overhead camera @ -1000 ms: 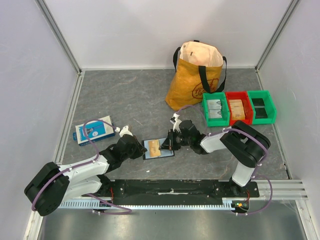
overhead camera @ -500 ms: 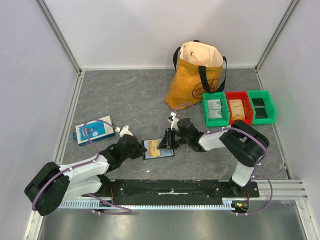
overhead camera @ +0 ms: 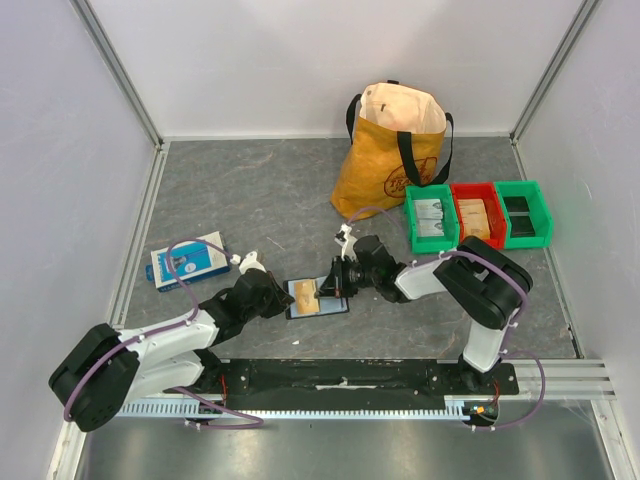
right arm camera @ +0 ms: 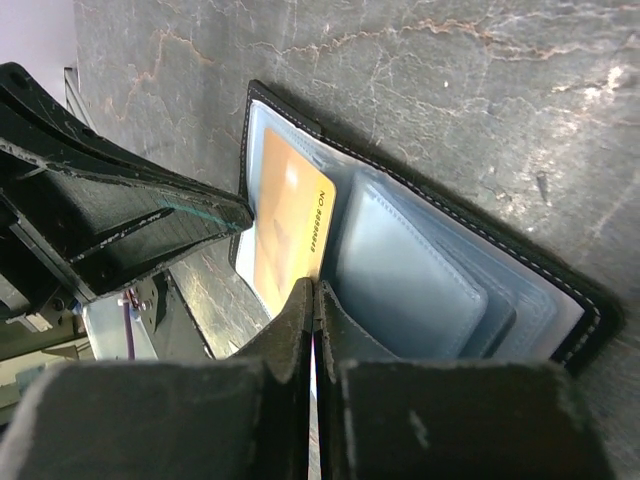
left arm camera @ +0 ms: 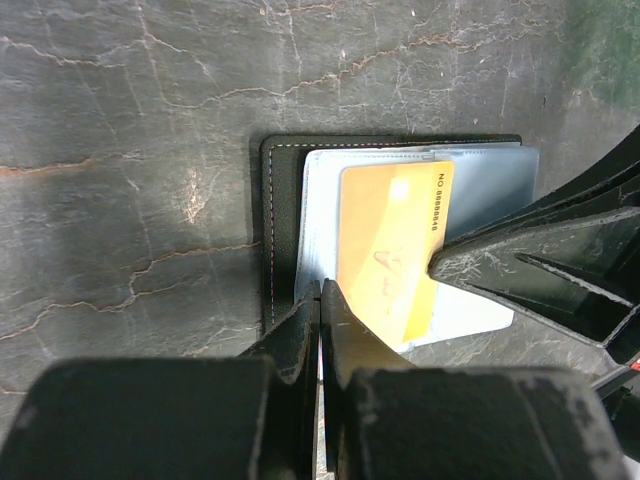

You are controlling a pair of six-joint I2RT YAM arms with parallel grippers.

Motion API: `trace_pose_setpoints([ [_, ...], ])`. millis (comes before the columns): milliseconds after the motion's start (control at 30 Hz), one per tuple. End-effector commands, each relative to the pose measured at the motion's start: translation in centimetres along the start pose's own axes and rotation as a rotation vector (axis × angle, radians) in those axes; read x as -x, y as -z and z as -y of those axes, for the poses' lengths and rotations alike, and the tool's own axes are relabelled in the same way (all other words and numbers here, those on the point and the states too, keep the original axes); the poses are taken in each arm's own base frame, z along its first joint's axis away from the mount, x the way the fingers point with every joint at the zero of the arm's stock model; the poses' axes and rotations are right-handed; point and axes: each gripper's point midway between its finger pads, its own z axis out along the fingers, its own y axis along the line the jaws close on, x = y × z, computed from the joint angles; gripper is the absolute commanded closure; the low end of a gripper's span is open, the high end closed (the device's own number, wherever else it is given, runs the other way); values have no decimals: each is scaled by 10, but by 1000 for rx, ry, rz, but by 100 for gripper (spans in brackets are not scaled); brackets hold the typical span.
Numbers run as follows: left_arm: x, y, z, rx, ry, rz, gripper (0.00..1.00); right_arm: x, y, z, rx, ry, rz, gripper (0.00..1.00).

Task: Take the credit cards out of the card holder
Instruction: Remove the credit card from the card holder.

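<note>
Orange card (left arm camera: 390, 250) on card holder (left arm camera: 280, 230) between left claw (left arm camera: 320, 287), right claw (right arm camera: 314, 286) (both clenched).

matt stitched leather card holder (left arm camera: 281, 230), smooth plastic card (left arm camera: 390, 240).

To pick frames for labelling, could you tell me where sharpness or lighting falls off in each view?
Top external: even soft light, the card holder small. Left wrist: the orange credit card is sharp, the left tool nearest the lens blurred. Right wrist: card holder stitching crisp, the right tool blurred and dark.
</note>
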Motion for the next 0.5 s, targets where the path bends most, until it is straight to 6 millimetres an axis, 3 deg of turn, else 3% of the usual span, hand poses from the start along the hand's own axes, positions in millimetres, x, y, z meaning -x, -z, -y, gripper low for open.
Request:
trace_pose_setpoints([
  [0,-8,2,-13,32,-1,-24,98,7,16,10,-35,16,25,100],
  [167,-4,4,-8,12,-6,-11,98,13,33,15,-79,35,33,100],
  [333,-4,4,-4,-2,-17,-18,98,17,32,10,-64,47,23,100],
  [467,-5,4,0,-13,-26,-29,98,18,27,8,-49,42,7,89],
])
